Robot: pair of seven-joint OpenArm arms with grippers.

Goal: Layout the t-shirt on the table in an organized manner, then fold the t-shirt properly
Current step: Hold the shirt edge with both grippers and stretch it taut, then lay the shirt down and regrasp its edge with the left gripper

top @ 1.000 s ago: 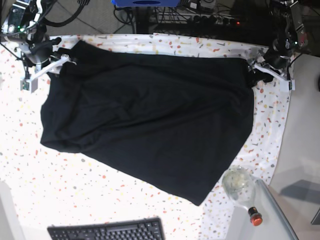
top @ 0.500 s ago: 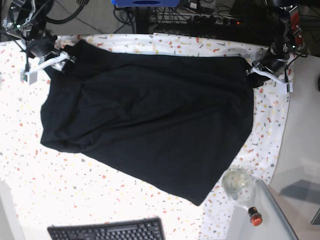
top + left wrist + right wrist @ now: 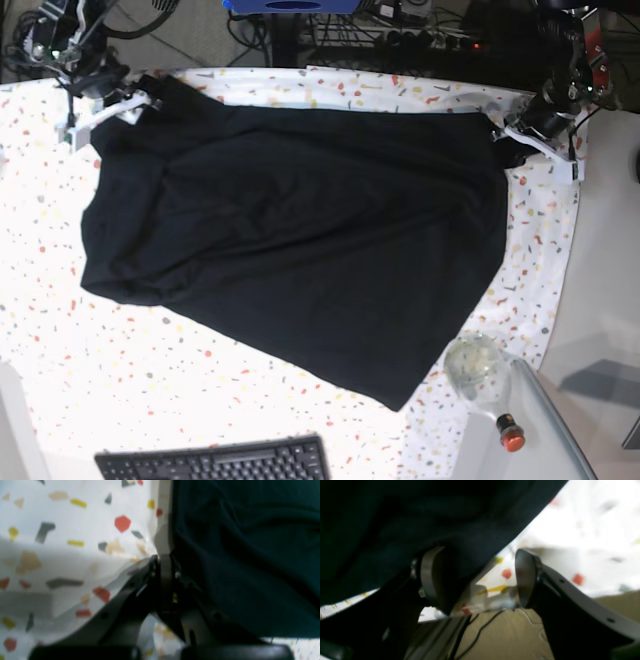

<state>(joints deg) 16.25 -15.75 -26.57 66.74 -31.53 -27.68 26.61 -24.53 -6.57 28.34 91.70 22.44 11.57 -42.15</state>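
Two grippers | left gripper (image 3: pixel 527 140) clamped on t-shirt (image 3: pixel 300 240) | right gripper (image 3: pixel 475 577) spread wide | keyboard (image 3: pixel 215 462), bottle (image 3: pixel 485 380) near hem

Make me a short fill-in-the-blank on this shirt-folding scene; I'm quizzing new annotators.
1. The t-shirt spread on the table is ____ in colour.
2. The left gripper has its jaws ____ at the shirt's edge.
3. The right gripper has its jaws ____.
4. Near the base view's bottom edge lies a black ____.

Missing words: black; shut; open; keyboard
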